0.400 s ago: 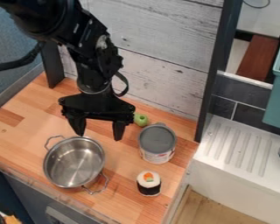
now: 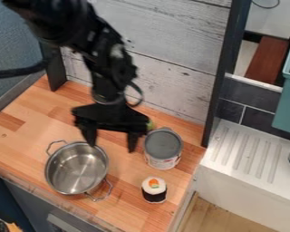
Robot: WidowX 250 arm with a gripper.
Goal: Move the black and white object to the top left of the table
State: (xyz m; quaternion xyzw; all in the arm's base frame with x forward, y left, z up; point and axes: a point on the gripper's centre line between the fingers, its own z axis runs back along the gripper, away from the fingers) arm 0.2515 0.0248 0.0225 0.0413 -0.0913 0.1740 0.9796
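Counting what the wooden table (image 2: 26, 131) carries gives one steel pot (image 2: 76, 168), one can (image 2: 163, 146), one green item (image 2: 150, 125) and one black and white object (image 2: 154, 190). This last stands toward the near right corner, long axis upright, white top facing up. The gripper (image 2: 112, 147) hangs pointing down beside pot and can, fingers spread, grasping nothing.
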